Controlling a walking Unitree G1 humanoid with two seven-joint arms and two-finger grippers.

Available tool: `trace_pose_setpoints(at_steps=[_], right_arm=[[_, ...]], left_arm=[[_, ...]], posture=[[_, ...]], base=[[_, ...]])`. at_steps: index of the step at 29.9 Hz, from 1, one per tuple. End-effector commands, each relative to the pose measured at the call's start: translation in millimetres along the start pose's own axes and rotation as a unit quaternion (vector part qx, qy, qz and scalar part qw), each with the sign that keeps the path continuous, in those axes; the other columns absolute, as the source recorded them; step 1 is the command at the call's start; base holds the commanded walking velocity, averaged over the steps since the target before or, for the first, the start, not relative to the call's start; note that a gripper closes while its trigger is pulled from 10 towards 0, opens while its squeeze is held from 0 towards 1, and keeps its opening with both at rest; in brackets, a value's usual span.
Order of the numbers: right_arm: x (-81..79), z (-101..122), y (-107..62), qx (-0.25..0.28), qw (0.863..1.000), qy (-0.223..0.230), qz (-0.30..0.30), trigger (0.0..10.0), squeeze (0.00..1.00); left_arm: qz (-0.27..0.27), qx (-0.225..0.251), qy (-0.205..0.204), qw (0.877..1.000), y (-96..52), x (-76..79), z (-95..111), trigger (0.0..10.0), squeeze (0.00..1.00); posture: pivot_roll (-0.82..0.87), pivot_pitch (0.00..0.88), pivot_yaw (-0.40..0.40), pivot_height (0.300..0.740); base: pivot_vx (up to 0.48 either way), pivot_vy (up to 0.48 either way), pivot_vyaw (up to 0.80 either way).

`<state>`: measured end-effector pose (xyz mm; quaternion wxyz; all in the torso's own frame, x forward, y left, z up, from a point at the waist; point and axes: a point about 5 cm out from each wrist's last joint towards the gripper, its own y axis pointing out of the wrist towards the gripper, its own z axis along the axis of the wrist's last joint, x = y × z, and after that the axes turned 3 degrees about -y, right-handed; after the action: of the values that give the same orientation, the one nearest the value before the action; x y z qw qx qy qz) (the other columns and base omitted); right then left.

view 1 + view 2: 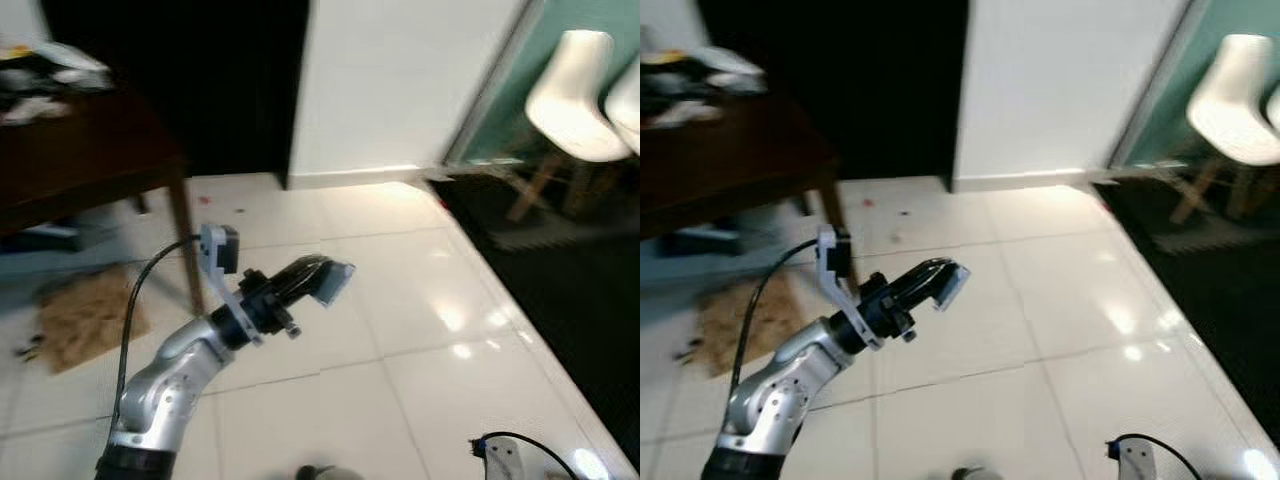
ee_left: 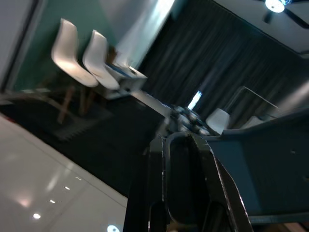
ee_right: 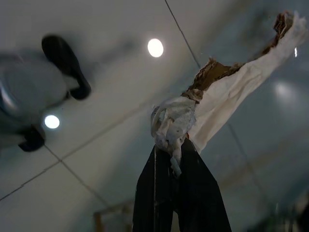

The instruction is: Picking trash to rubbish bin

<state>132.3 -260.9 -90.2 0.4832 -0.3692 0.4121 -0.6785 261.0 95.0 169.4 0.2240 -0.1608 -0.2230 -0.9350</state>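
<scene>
My left gripper (image 1: 318, 278) is raised over the white tiled floor, in front of the table leg. It is shut on a flat grey-blue piece of trash (image 1: 336, 282). In the left wrist view its fingers (image 2: 159, 193) stand a little apart, with part of the grey-blue piece (image 2: 260, 179) between them. In the right wrist view my right gripper (image 3: 174, 159) is shut on a crumpled white paper wad (image 3: 171, 123). A white strip with torn brown cardboard (image 3: 241, 72) trails from the wad. The right wrist mount (image 1: 505, 455) sits low at the bottom edge.
A dark wooden table (image 1: 90, 160) with clutter stands at the left, and brown paper scraps (image 1: 85, 315) lie on the floor under it. White chairs (image 1: 570, 95) stand on dark carpet (image 1: 580, 280) to the right. Ahead are a white wall and a dark doorway (image 1: 200, 80).
</scene>
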Motion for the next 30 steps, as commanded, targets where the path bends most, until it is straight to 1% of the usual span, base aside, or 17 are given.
trace_pose_setpoints(at_steps=[1,6,7,8,9,12,14,16,17,18,21,22,24,26,28,29,30], right_arm=[[-1.0,-1.0,0.1,-0.003,1.000,-0.001,0.000,10.0,0.00],[-0.8,6.9,0.2,0.017,1.000,0.007,-0.006,10.0,0.00],[-0.9,12.1,0.1,0.027,1.000,0.010,-0.007,10.0,0.00],[-2.1,28.1,-0.3,0.055,0.998,0.024,-0.004,10.0,0.00],[-2.3,35.1,-0.7,0.066,0.997,0.029,-0.002,10.0,0.00],[-2.8,40.2,-1.1,0.075,0.997,0.032,0.000,10.0,0.00],[-3.4,62.6,-3.5,0.108,0.994,0.030,0.003,10.0,0.00],[-3.2,69.0,-4.5,0.118,0.993,0.030,0.004,10.0,0.00],[-4.8,88.0,-7.8,0.150,0.988,0.042,0.016,10.0,0.00],[-4.8,88.0,-7.8,0.150,0.988,0.042,0.016,10.0,0.00],[-7.7,121.2,-16.4,0.215,0.973,0.066,0.044,10.0,0.00],[-7.7,121.2,-16.4,0.215,0.973,0.066,0.044,10.0,0.00],[-6.7,146.5,-25.3,0.264,0.959,0.087,0.058,10.0,0.00],[-2.4,178.7,-39.5,0.324,0.931,0.143,0.087,10.0,0.00],[4.5,204.7,-54.1,0.373,0.903,0.182,0.108,10.0,0.00],[7.4,213.6,-59.8,0.390,0.892,0.195,0.115,10.0,0.00],[7.4,213.6,-59.8,0.390,0.892,0.195,0.115,10.0,0.00]], left_arm=[[-0.002,-0.001,0.003,1.000,1.3,0.7,0.3,10.0,0.00],[0.005,-0.008,0.005,1.000,2.9,-1.5,-2.5,10.0,0.00],[0.004,-0.012,0.005,1.000,3.0,-1.5,-3.8,10.0,0.00],[0.002,-0.016,0.002,1.000,3.4,-0.8,-5.7,10.0,0.00],[0.001,-0.018,0.001,1.000,3.6,-0.2,-6.5,10.0,0.00],[0.001,-0.020,0.001,1.000,3.7,0.2,-7.2,10.0,0.00],[-0.005,-0.033,-0.001,0.999,4.6,1.1,-12.2,10.0,0.00],[-0.006,-0.034,-0.001,0.999,4.8,1.2,-13.0,10.0,0.00],[-0.006,-0.034,0.001,0.999,5.6,0.9,-12.7,10.0,0.00],[-0.006,-0.034,0.001,0.999,5.6,0.9,-12.7,10.0,0.00],[-0.001,-0.028,0.004,1.000,6.0,-0.9,-10.2,10.0,0.00],[-0.001,-0.028,0.004,1.000,6.0,-0.9,-10.2,10.0,0.00],[0.004,-0.025,0.006,1.000,5.2,-2.3,-9.0,10.0,0.00],[0.008,-0.024,0.008,1.000,4.1,-3.9,-8.2,10.0,0.00],[0.010,-0.023,0.009,1.000,3.8,-4.4,-7.8,10.0,0.00],[0.010,-0.023,0.011,1.000,3.8,-4.6,-7.5,10.0,0.00],[0.010,-0.023,0.011,1.000,3.8,-4.6,-7.5,10.0,0.00]], posture=[[0.11,0.120,-0.067,0.740],[0.11,0.120,-0.061,0.740],[0.11,0.120,-0.061,0.740],[0.11,0.120,-0.061,0.740],[0.10,0.125,-0.054,0.740],[0.10,0.125,-0.054,0.740],[0.09,0.122,-0.054,0.740],[0.09,0.122,-0.054,0.740],[0.09,0.120,-0.055,0.740],[0.09,0.120,-0.055,0.740],[0.10,0.116,-0.058,0.740],[0.10,0.116,-0.058,0.740],[0.10,0.112,-0.058,0.740],[0.10,0.108,-0.060,0.740],[0.10,0.106,-0.060,0.740],[0.10,0.106,-0.060,0.740],[0.10,0.106,-0.060,0.740]], base=[[0.000,0.000,-0.80],[0.000,0.000,-0.80],[0.000,0.000,-0.80],[0.000,0.000,-0.80],[0.000,0.000,-0.80],[0.000,0.000,-0.80],[0.000,0.000,-0.80],[0.000,0.000,-0.80],[0.000,0.000,-0.80],[0.000,0.000,-0.80],[0.000,0.000,-0.80],[0.000,0.000,-0.80],[0.000,0.000,-0.80],[0.000,0.000,-0.80],[0.000,0.000,-0.80],[0.000,0.000,-0.80],[0.000,0.000,-0.80]])
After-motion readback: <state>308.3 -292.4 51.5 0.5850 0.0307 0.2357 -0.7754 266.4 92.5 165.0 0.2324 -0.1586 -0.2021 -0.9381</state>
